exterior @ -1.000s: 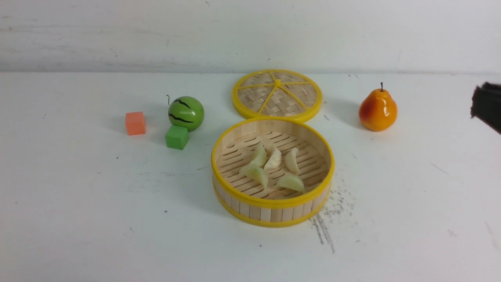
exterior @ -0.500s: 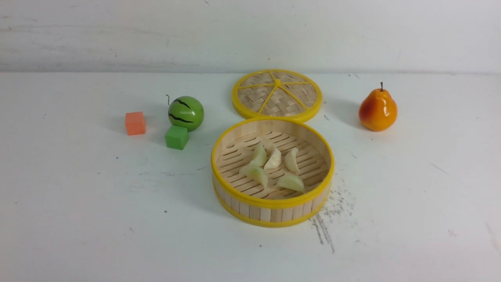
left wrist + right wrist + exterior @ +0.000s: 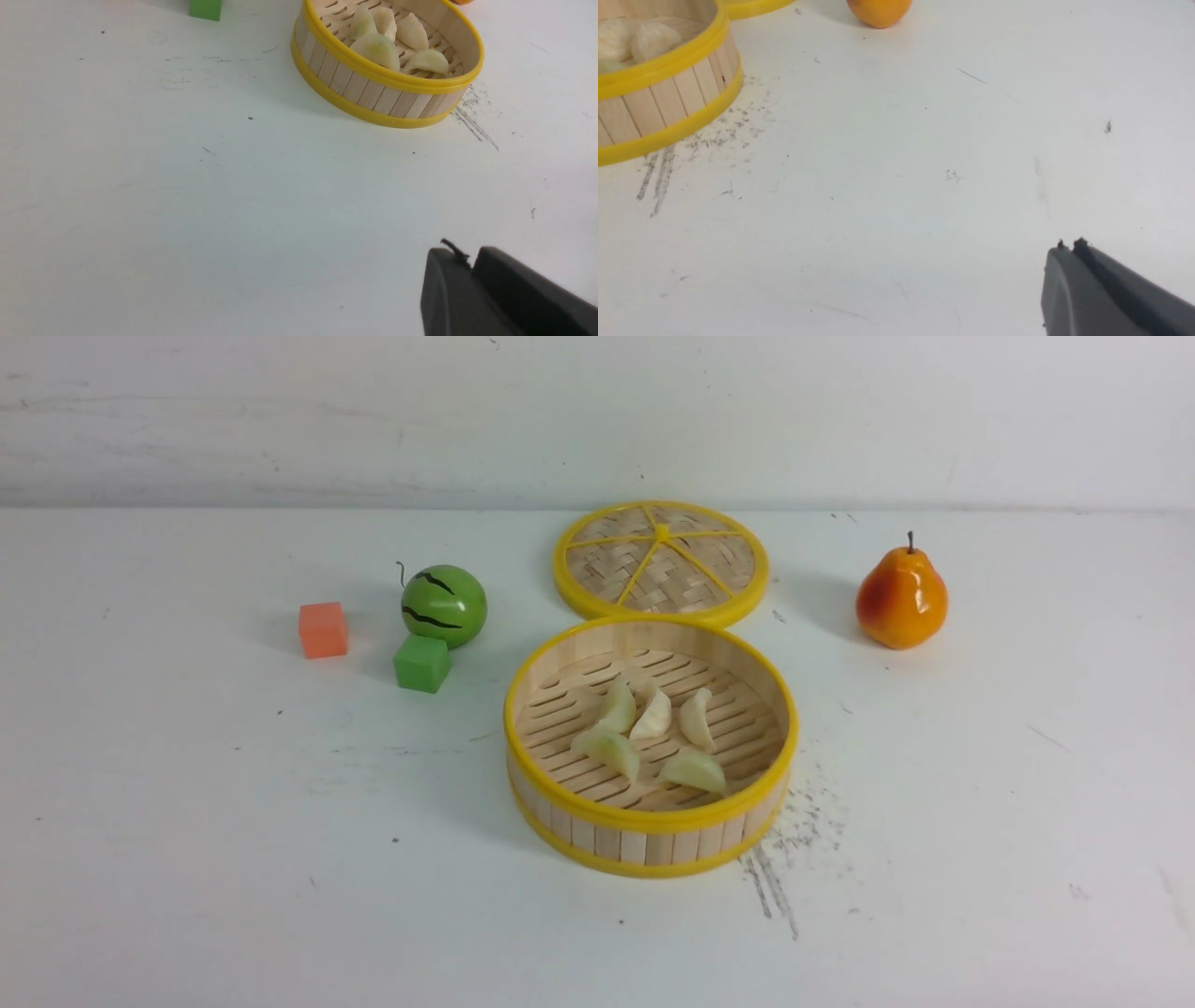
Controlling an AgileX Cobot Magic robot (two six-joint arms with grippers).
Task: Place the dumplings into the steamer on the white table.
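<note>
On the white table, at its left side in the front view, an orange cube sits alone, and near it to the right a green striped ball shaped like a watermelon stands just behind a green cube. Right of these, at the middle of the table, sits the steamer, upright and uncovered, with all 5 dumplings lying on its slatted floor in a loose cluster, some touching one another and none on the table. Just behind the steamer, its edge meeting the steamer's back rim, the woven lid lies flat. Dark scratch marks streak the table at the steamer's front right. Farther right, well apart from the steamer, an orange pear stands upright. Neither arm shows in the front view. Over bare table in front of the steamer, the left gripper appears in its wrist view with its 2 dark fingers pressed together and nothing between them. The right gripper, seen in its wrist view over bare table to the right of the steamer, is likewise clenched and empty.
</note>
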